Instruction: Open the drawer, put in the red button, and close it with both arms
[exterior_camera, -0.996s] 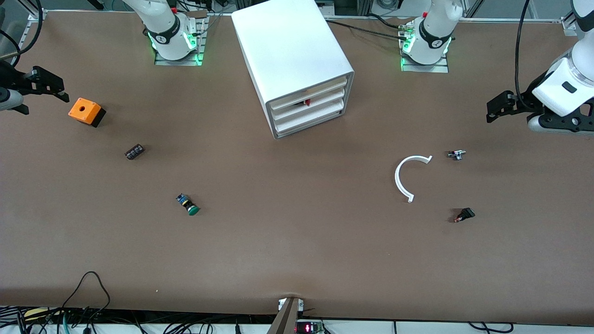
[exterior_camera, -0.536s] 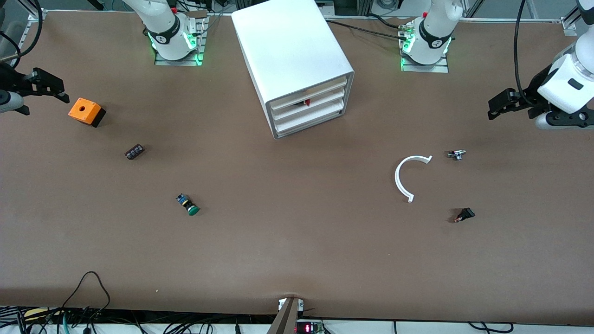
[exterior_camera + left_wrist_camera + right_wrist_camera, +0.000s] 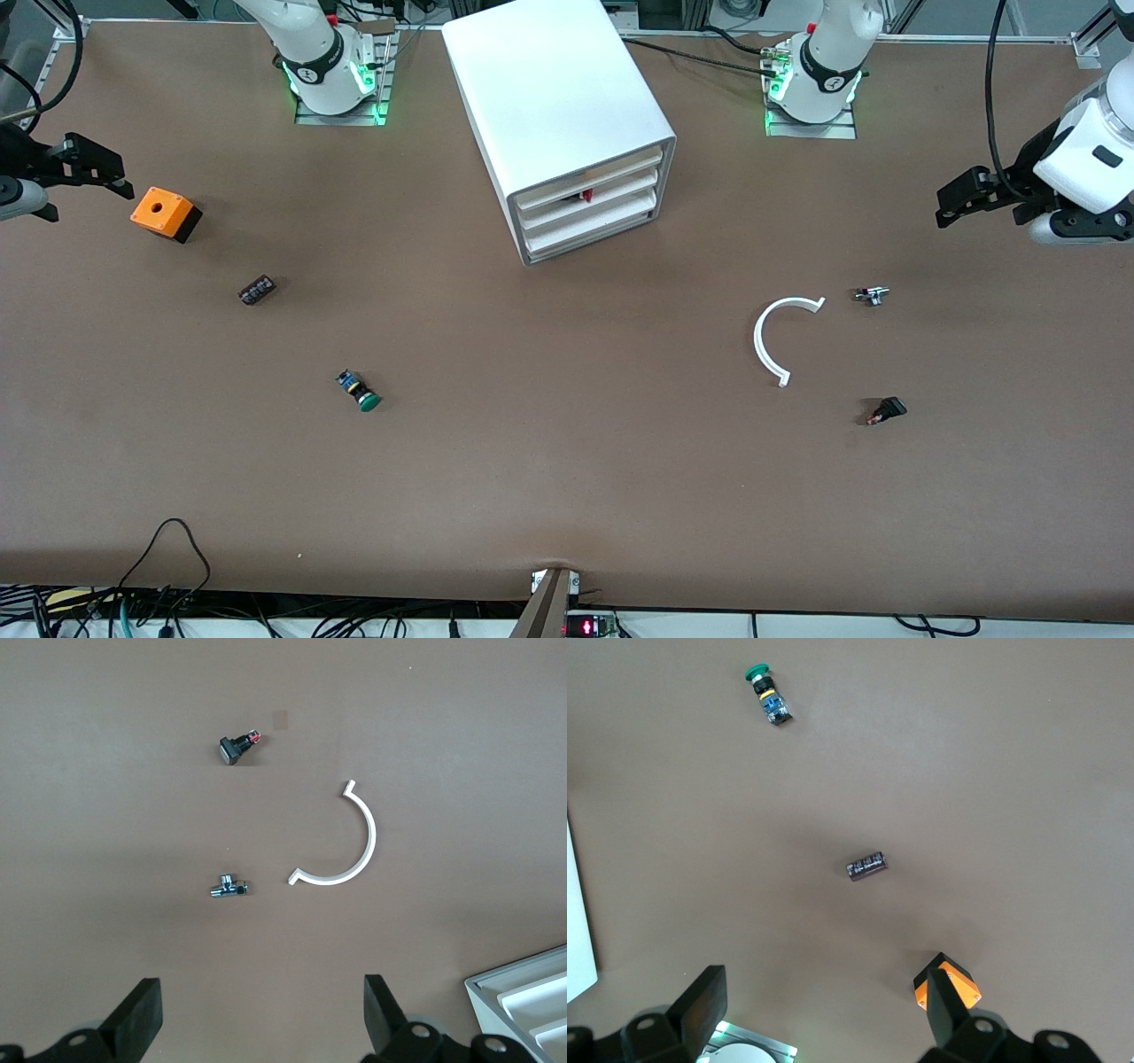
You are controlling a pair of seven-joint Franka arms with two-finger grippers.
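The white cabinet (image 3: 558, 106) stands at the table's middle, near the arms' bases. Its three drawer fronts sit about flush. Above the middle drawer (image 3: 592, 203) is a dark slit, and a bit of the red button (image 3: 586, 194) shows in it. My left gripper (image 3: 950, 202) hangs open and empty over the left arm's end of the table; nothing is between its fingers in the left wrist view (image 3: 263, 1010). My right gripper (image 3: 111, 173) hangs open and empty over the right arm's end, beside an orange box (image 3: 164, 213). Its own wrist view (image 3: 824, 1001) shows bare table between the fingers.
A green-capped button (image 3: 359, 391) and a small dark cylinder (image 3: 256, 290) lie toward the right arm's end. A white C-shaped piece (image 3: 771, 337), a small metal fitting (image 3: 872, 295) and a small black part (image 3: 886, 410) lie toward the left arm's end.
The left arm has drawn its gripper slightly farther from the table's middle. The right gripper has barely shifted. Both stay open, and nothing on the table has moved.
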